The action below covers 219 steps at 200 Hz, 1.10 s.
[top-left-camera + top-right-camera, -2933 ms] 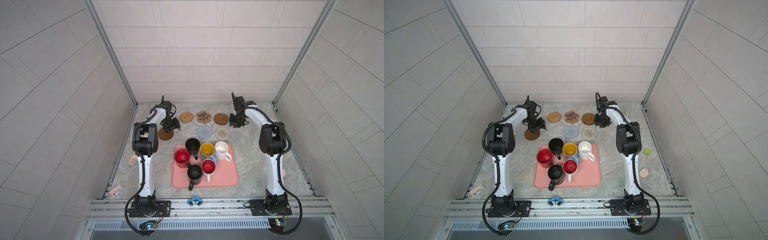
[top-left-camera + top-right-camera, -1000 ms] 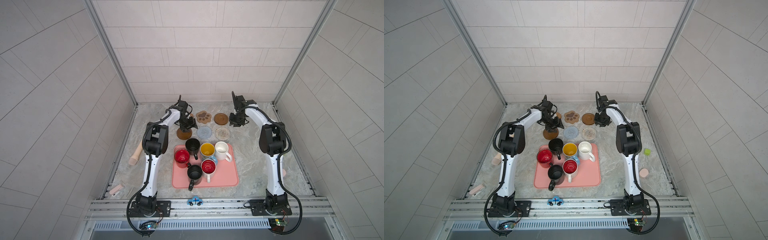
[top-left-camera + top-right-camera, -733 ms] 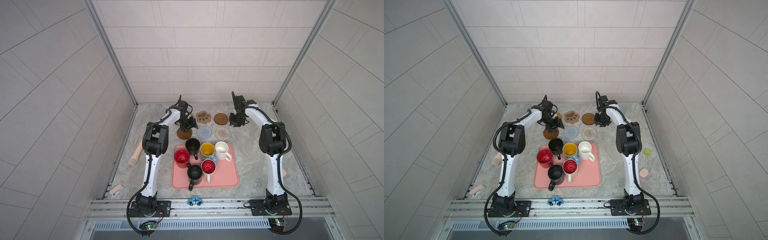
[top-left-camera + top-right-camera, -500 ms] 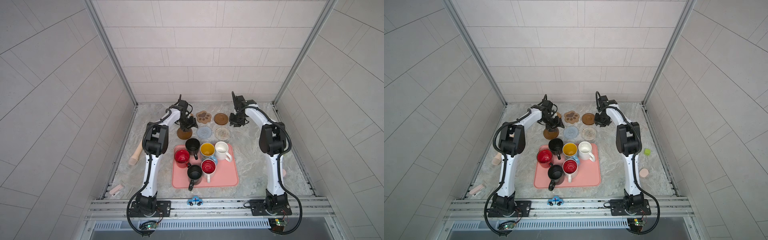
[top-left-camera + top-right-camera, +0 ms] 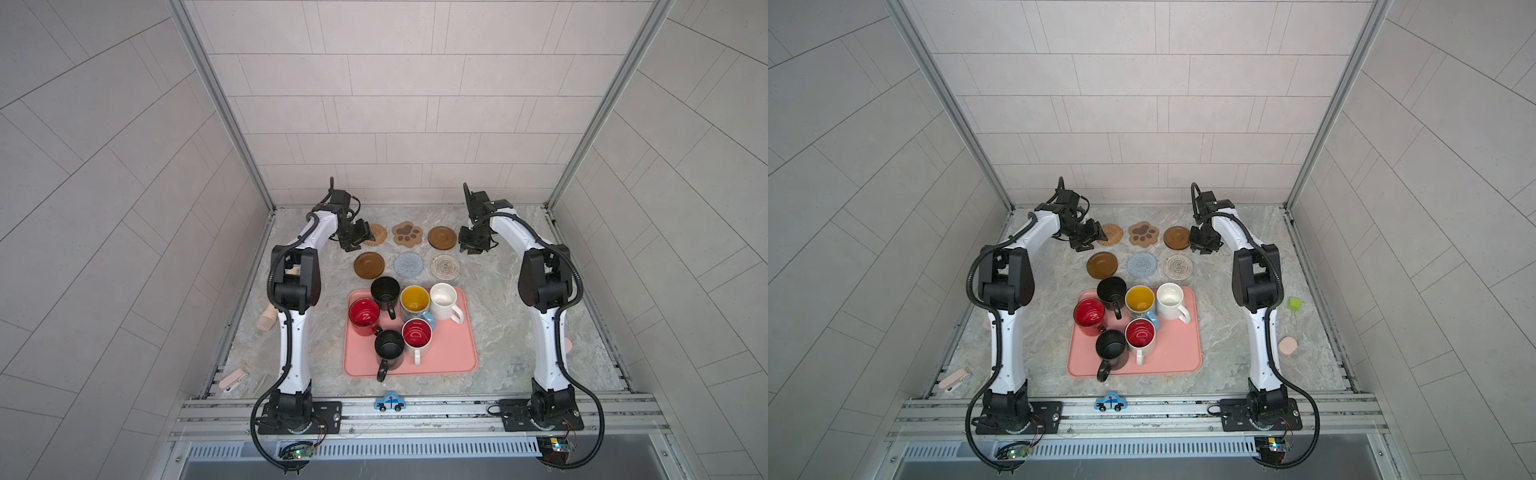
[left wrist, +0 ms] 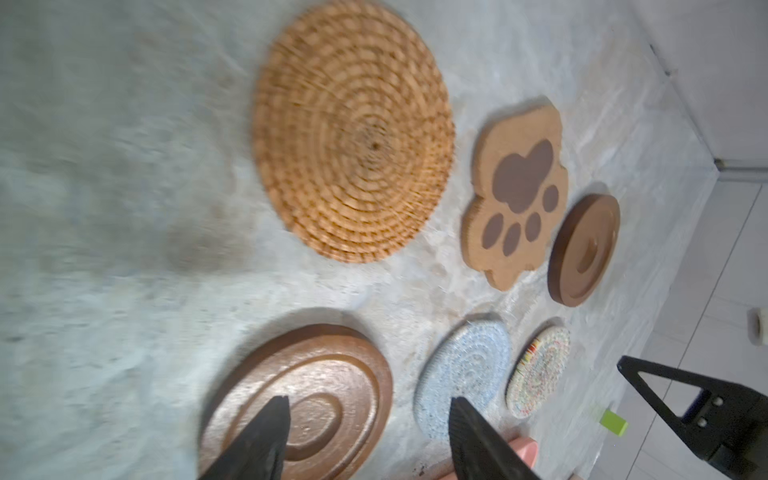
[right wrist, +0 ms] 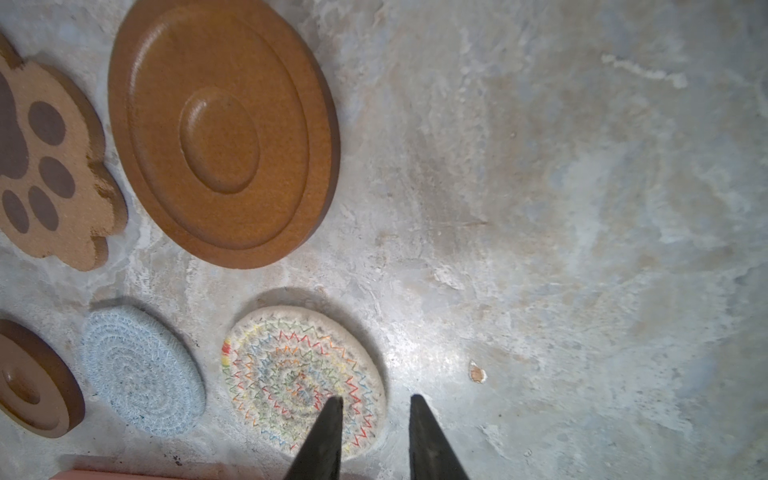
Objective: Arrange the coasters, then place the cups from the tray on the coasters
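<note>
Six coasters lie in two rows behind the tray [image 5: 449,353]: rattan [image 5: 376,234], paw [image 5: 407,234] and brown round [image 5: 442,237] at the back, brown round [image 5: 369,264], grey-blue [image 5: 408,264] and cream [image 5: 445,266] in front. Several cups stand on the tray, among them black [image 5: 385,289], red [image 5: 364,313] and cream-white [image 5: 443,297]. My left gripper [image 5: 353,241] hangs open and empty left of the rattan mat; in its wrist view its gripper [image 6: 369,401] stands over the near brown round [image 6: 307,390]. My right gripper [image 7: 375,399] is narrowly open and empty by the cream mat [image 7: 299,374].
A blue toy car [image 5: 390,402] sits at the front rail. A pink puck [image 5: 1287,345] and a green cube [image 5: 1294,304] lie at the right, a pink object [image 5: 235,379] and a wooden piece [image 5: 266,320] at the left.
The left gripper brought the brown round rightward into the front row beside the grey-blue mat, let it go and drew back to the left. The right arm has not moved.
</note>
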Motion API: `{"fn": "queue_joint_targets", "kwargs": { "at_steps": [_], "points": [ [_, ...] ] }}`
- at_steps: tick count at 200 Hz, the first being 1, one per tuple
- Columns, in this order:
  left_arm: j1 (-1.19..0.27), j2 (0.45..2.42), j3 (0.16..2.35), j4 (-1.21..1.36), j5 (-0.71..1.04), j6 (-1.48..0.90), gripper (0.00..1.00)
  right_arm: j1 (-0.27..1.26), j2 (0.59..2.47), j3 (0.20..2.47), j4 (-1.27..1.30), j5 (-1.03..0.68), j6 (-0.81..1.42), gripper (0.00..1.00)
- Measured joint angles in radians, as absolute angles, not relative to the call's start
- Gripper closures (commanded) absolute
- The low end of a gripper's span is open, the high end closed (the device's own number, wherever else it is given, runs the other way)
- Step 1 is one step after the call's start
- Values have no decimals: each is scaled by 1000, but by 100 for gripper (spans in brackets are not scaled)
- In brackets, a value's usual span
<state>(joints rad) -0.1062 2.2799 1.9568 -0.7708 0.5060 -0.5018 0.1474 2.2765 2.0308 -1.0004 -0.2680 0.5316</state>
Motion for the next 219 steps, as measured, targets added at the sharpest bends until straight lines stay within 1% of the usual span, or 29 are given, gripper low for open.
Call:
{"fn": "queue_joint_targets", "kwargs": {
  "at_steps": [22, 50, 128, 219],
  "points": [
    [-75, 2280, 1937, -770, 482, -501, 31, 147, 2276, 2031, -1001, -268, 531, 69],
    [-68, 2280, 1910, -771, 466, -498, 31, 147, 2276, 2031, -1003, -267, 528, 69],
    [-81, 2280, 1831, -764, 471, -498, 32, 147, 2276, 2031, -1003, -268, 524, 69],
    [-113, 2280, 1828, -754, 479, -500, 32, 147, 2276, 2031, -1003, -268, 524, 69]
  ]
}}
